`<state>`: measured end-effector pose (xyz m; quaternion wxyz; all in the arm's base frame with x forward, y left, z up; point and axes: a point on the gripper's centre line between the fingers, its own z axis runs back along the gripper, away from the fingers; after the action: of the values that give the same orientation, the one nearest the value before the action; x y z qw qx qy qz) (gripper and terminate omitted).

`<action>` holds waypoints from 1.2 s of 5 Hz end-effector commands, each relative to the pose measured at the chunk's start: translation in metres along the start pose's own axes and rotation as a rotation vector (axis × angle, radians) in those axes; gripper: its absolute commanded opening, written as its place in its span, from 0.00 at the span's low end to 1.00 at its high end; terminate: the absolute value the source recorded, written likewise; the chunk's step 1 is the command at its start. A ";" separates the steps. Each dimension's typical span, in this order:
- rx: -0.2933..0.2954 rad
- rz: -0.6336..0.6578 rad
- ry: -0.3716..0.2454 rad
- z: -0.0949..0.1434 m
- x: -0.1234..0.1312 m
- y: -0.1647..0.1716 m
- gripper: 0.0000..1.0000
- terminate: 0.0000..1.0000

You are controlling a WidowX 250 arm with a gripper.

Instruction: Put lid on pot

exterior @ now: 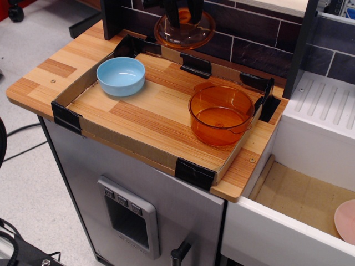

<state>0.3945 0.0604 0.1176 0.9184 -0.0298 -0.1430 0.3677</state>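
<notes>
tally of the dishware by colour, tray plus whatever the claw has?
Amber glass: 2, the lid held up in the claw and the pot on the tray
Light blue: 1, the bowl on the tray
Total: 3

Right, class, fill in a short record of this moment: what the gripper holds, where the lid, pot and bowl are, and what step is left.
gripper: at the top edge of the view, shut on the lid
lid: amber glass, lifted clear above the back of the tray
pot: amber glass, open, standing at the right side of the tray
bowl: light blue, at the tray's left corner, apart from the pot
step left: lid not yet on the pot
</notes>
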 end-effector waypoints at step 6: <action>0.043 -0.226 0.101 -0.010 -0.090 -0.020 0.00 0.00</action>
<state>0.3463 -0.0193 0.0732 0.9629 -0.0070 -0.0700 0.2606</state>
